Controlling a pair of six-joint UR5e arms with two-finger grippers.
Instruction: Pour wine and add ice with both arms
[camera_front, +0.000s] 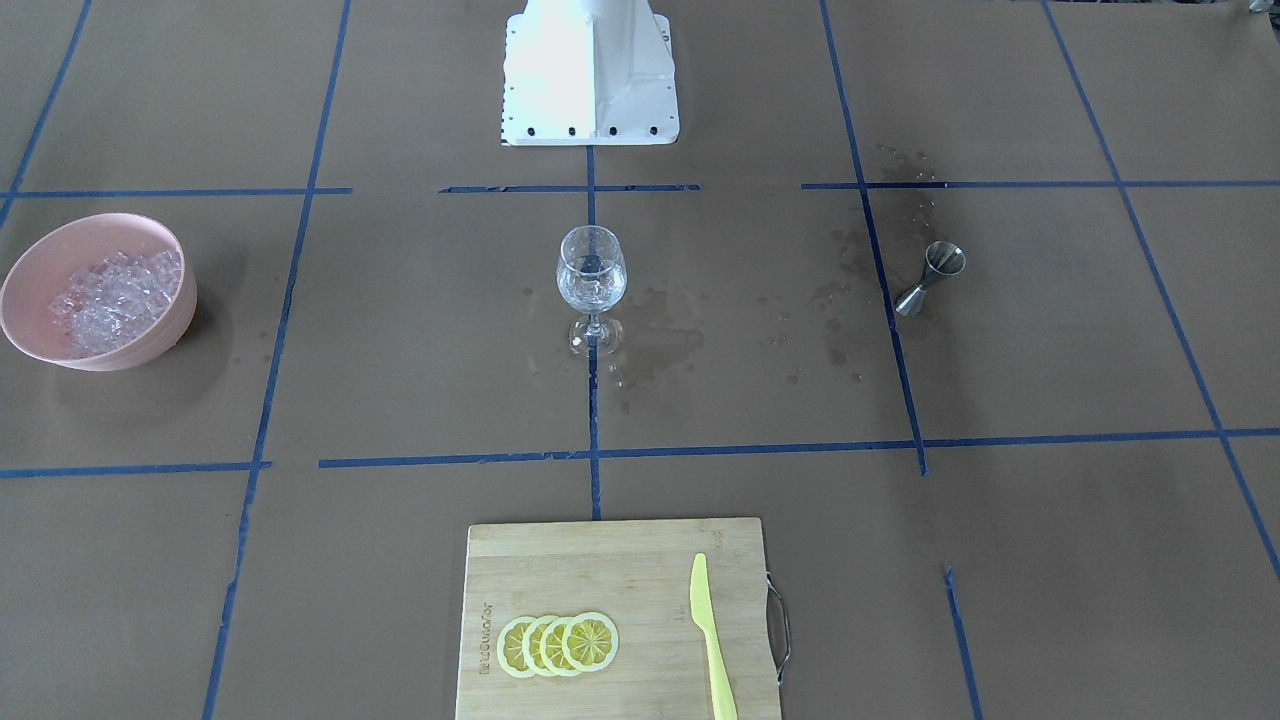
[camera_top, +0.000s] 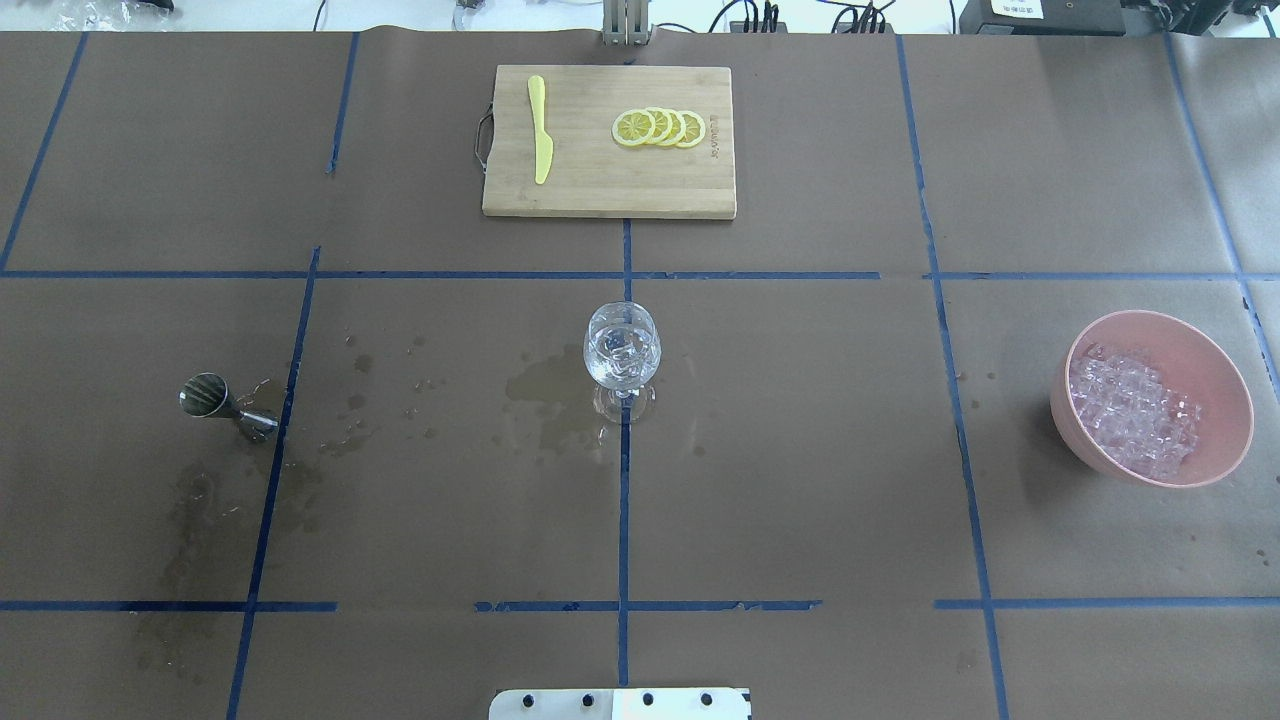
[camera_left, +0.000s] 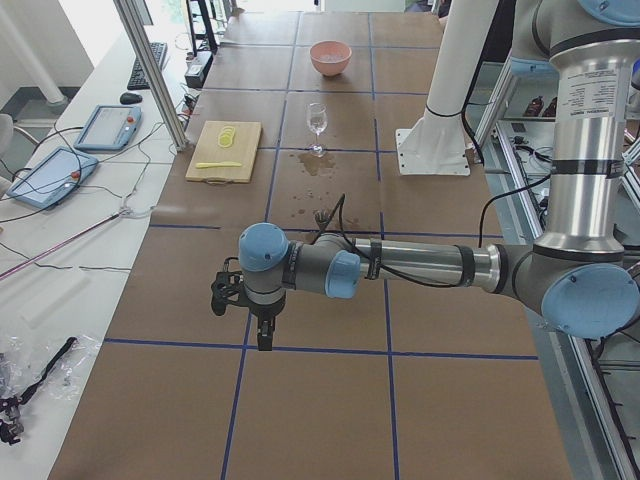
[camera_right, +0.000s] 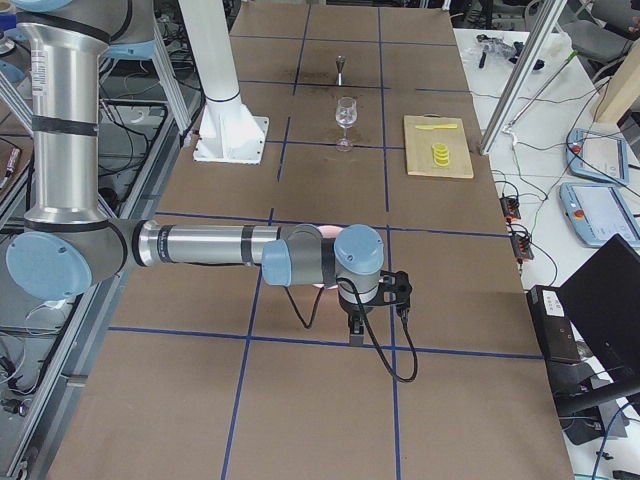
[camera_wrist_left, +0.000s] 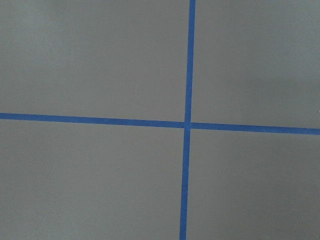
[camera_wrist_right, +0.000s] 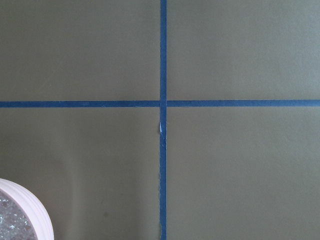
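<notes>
A wine glass (camera_top: 622, 350) stands upright at the table's middle with clear ice cubes in its bowl; it also shows in the front view (camera_front: 591, 275). Any wine in it is too thin to make out. A steel jigger (camera_top: 215, 400) stands upright at the left. A pink bowl (camera_top: 1215, 365) at the right holds a heap of ice (camera_top: 1135, 415). My left gripper (camera_left: 262, 335) hangs over bare paper, far from the jigger. My right gripper (camera_right: 355, 335) hangs just beyond the bowl. Both show only in side views, so I cannot tell whether they are open or shut.
A wooden cutting board (camera_top: 590, 190) at the far middle carries several lemon slices (camera_top: 660, 127) and a yellow knife (camera_top: 540, 140). Wet stains (camera_top: 545, 395) mark the paper between the jigger and the glass. The white pedestal base (camera_front: 590, 75) stands at the robot's side.
</notes>
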